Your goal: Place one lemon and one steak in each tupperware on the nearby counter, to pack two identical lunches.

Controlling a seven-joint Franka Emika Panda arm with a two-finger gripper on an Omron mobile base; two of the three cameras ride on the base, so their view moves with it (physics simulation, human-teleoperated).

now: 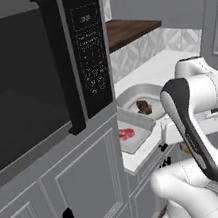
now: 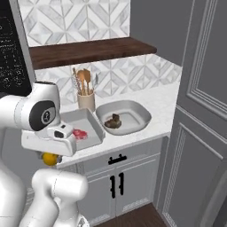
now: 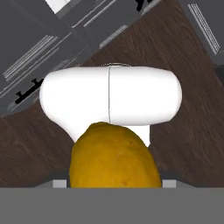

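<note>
My gripper (image 3: pixel 113 183) is shut on the orange-yellow lemon (image 3: pixel 113 159), which hides most of the fingers. The hand hangs low in front of the counter's (image 2: pixel 164 104) edge, left of the tupperwares, with the lemon (image 2: pixel 50 158) peeking out beneath it. The flat tray tupperware (image 2: pixel 91 119) holds a red-pink steak (image 2: pixel 80 134). To its right, the deeper rounded tub (image 2: pixel 133 108) holds a brownish steak (image 2: pixel 113 121). In the left base view the tray (image 1: pixel 139 138), red steak (image 1: pixel 126 133), tub (image 1: pixel 129 97) and dark steak (image 1: pixel 143 106) lie beyond my arm.
A jar of wooden utensils (image 2: pixel 85 99) stands behind the tray. A dark wooden shelf (image 2: pixel 88 51) runs above the counter. A black microwave (image 1: pixel 25 80) looms at the left, and a tall grey cabinet panel (image 2: pixel 204 111) stands at the right. Dark wood floor (image 3: pixel 192 131) lies below.
</note>
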